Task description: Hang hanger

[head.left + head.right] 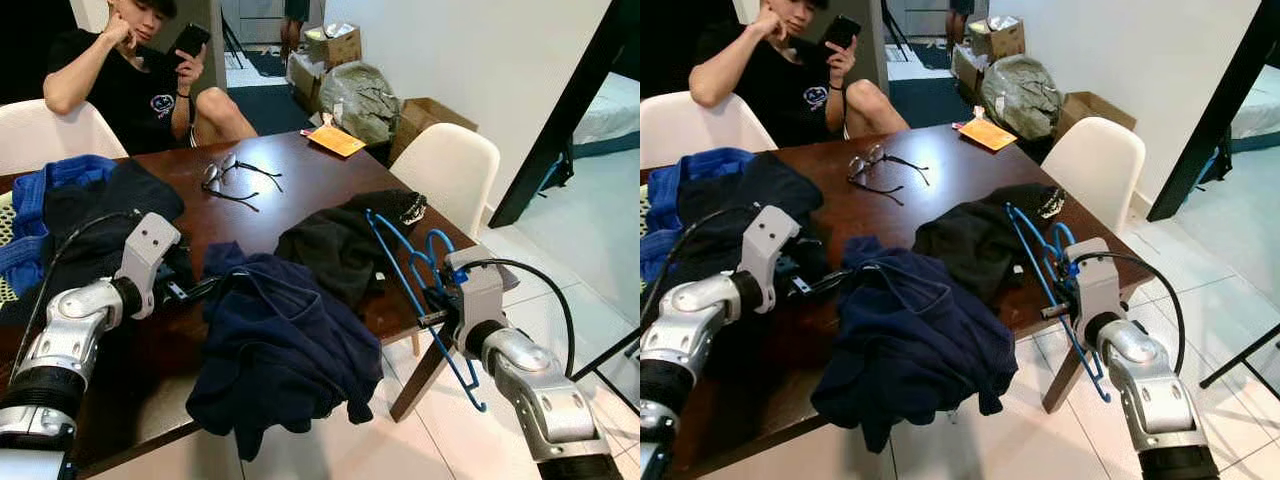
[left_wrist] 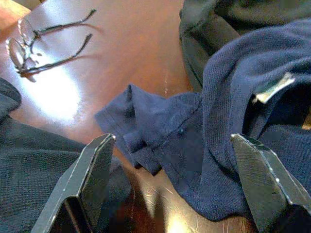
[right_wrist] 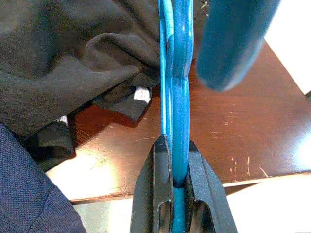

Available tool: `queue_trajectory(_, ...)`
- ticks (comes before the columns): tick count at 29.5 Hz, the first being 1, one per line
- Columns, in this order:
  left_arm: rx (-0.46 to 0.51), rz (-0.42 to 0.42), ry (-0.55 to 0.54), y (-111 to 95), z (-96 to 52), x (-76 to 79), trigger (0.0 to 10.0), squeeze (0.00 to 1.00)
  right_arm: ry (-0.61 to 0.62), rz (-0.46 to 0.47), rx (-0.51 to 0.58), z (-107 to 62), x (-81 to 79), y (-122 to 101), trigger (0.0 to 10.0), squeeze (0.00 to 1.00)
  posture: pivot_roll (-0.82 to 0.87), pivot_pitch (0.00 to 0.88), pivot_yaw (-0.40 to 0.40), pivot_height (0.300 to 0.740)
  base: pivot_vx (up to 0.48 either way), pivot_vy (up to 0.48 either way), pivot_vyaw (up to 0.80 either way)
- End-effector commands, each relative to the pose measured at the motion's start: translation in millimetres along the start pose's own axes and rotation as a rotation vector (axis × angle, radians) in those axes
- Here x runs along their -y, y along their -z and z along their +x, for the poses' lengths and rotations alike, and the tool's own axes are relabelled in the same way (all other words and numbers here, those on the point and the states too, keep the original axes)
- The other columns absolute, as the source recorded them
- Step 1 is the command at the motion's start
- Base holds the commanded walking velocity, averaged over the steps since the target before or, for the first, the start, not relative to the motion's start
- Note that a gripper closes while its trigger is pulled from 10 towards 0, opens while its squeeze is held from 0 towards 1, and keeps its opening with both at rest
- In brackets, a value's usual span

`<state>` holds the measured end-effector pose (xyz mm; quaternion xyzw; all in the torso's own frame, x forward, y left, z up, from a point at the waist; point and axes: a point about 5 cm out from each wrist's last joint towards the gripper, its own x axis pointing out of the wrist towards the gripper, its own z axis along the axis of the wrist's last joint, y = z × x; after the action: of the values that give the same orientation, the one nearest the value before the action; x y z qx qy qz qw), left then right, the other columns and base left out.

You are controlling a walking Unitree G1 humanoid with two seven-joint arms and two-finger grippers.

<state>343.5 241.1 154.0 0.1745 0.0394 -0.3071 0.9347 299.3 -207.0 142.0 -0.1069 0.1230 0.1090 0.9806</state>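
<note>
Two grippers at work over the table edge. Right gripper: fingers closed tight on the blue hanger, pinching its wire between them; the right wrist view shows the wire running straight up from between the fingers. Hanger stands tilted at the table's near right corner, one shoulder end up near the black garment, lower end hanging past the table edge towards the tiled floor. It may be more than one hanger nested together; the wire looks doubled, but the views are too crowded to say. Right arm reaches in from the lower right, forearm rising to the table corner.

Left gripper: fingers spread wide, holding nothing, aimed at a fold of the navy shirt that spills over the near edge. Left arm bent at the elbow, wrist level above the tabletop.

Judgement: hanger is in hand, garment not yet on it. Next move likely calls for the left gripper to close on the shirt's collar or shoulder while the right steers the hanger end into the opening.

Farther: glasses mid-table, orange paper at the far edge, white chair to the right, a seated person with a phone beyond.
</note>
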Motion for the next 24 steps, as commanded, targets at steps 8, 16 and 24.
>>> queue_trajectory(8, -0.003, 0.033, 0.064, 0.5, 11.6, 7.6, 10.0, 0.00, 0.019, 0.001, -0.018, -6.9, 4.9, 3.4, 10.0, 0.00, -0.07, 0.100, -0.065, 0.740, 0.000, 0.000, 0.00)
queue_trajectory(16, 0.003, 0.054, 0.085, -1.3, 16.1, 9.8, 10.0, 0.00, 0.024, 0.006, -0.021, -10.0, 4.7, 4.6, 10.0, 0.00, -0.07, 0.099, -0.060, 0.740, 0.000, 0.000, 0.00)
queue_trajectory(24, 0.057, 0.051, 0.155, -12.4, 21.2, 15.4, 10.0, 0.00, 0.023, 0.010, -0.023, -10.2, 3.3, 5.2, 10.0, 0.00, -0.07, 0.098, -0.058, 0.740, 0.000, 0.000, 0.00)
